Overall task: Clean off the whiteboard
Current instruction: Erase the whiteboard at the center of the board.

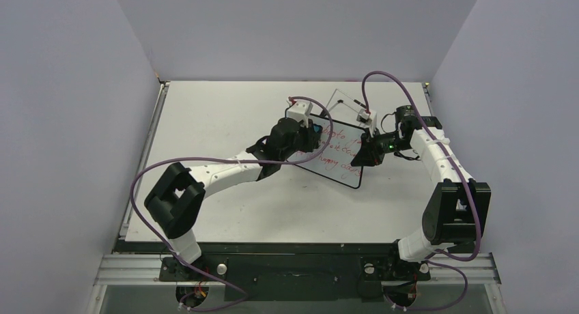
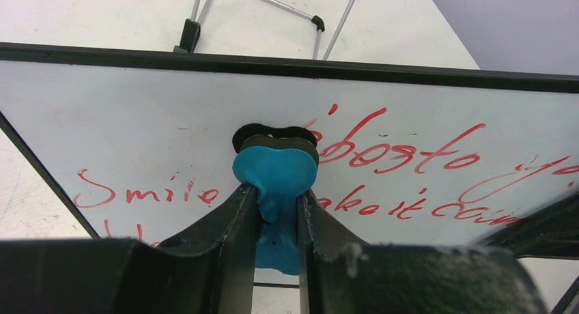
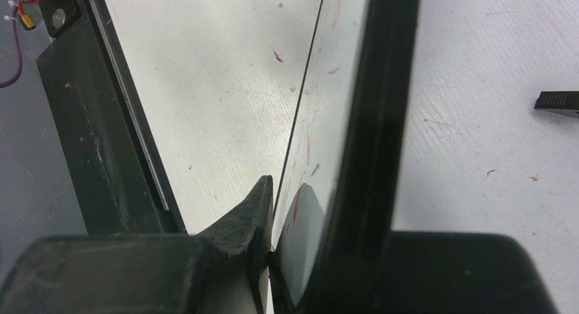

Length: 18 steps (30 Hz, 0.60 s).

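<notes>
Whiteboard [image 1: 338, 153] is up off the table [image 1: 225, 109], tilted, just in front of the wire stand [image 2: 189, 35]. Right gripper [image 3: 300, 211] pinches the board's right edge, jaws nearly closed on the rim. Left gripper [image 2: 276, 194] has its jaws narrowly parted and clamped on the blue eraser [image 2: 275, 167], whose pad presses the board near top centre. Red writing runs right of and below the pad.

Judgement: wipe in flat, overlapping strokes along each line. Keep pressure moderate. The board is held by one edge and could pivot under a hard push.
</notes>
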Available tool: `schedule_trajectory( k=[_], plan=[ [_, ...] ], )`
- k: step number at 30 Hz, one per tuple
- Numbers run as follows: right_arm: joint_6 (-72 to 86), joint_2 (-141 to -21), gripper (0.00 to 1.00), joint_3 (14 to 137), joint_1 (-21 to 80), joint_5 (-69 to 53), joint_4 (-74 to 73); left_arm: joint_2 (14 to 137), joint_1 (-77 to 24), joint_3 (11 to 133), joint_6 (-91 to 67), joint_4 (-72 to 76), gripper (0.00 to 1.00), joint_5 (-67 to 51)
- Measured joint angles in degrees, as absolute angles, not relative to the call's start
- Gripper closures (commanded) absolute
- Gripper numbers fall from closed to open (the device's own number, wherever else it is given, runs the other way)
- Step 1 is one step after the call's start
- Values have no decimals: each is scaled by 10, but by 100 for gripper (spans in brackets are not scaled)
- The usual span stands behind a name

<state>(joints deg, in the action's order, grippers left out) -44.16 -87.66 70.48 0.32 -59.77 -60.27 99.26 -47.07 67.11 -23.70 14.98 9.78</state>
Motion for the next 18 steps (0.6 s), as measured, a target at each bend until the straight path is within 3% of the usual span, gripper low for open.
schedule_trajectory(
  k=[10,18],
  plan=[
    [-443,-877,100,705,4,-597,-603,992,-460,733,-233,105,100,96],
    [-442,-877,100,705,4,-598,-607,993,-461,707,-239,147,100,90]
  ],
)
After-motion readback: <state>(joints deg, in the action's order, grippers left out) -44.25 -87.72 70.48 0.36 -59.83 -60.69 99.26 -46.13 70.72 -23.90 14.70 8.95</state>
